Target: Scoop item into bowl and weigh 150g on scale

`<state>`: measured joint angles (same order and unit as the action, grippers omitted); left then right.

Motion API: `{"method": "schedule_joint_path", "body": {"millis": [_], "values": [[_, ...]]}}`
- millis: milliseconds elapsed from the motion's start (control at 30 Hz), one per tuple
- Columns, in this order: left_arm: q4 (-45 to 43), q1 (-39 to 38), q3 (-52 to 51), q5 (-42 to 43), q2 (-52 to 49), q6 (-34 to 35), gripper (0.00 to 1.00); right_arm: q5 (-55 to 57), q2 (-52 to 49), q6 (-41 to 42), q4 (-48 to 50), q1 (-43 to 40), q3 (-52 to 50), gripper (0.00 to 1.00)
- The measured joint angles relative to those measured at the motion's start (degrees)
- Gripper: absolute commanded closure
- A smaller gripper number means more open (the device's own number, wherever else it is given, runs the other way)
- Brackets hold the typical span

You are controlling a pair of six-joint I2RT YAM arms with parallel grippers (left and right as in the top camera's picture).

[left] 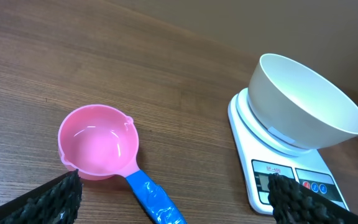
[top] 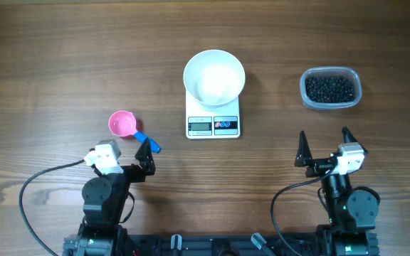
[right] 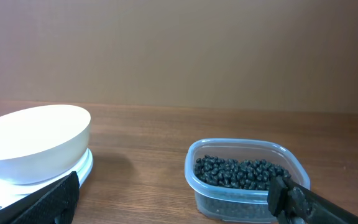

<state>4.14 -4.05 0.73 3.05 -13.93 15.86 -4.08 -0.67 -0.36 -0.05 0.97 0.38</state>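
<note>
Scale (top: 213, 124) sits at the desk's (top: 62, 64) middle with the white bowl (top: 214, 76) on its platform, so we can weigh as we pour. Toward the far right corner the clear tub (top: 305, 89) holds the black grains (top: 331, 88). The pink scoop (top: 123, 124) lies left of the scale, just before our left gripper (left: 176, 194), which, like the right gripper (top: 324, 142), gapes wide, holding nothing.
</note>
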Motion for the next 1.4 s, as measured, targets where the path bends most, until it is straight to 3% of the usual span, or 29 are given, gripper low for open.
{"method": "schedule_joint_path", "body": {"millis": [1400], "values": [[1.03,0.00,2.38,-0.68,0.00,0.44,0.00,0.00,0.00,0.00,0.00,0.00,0.00,0.00]]}}
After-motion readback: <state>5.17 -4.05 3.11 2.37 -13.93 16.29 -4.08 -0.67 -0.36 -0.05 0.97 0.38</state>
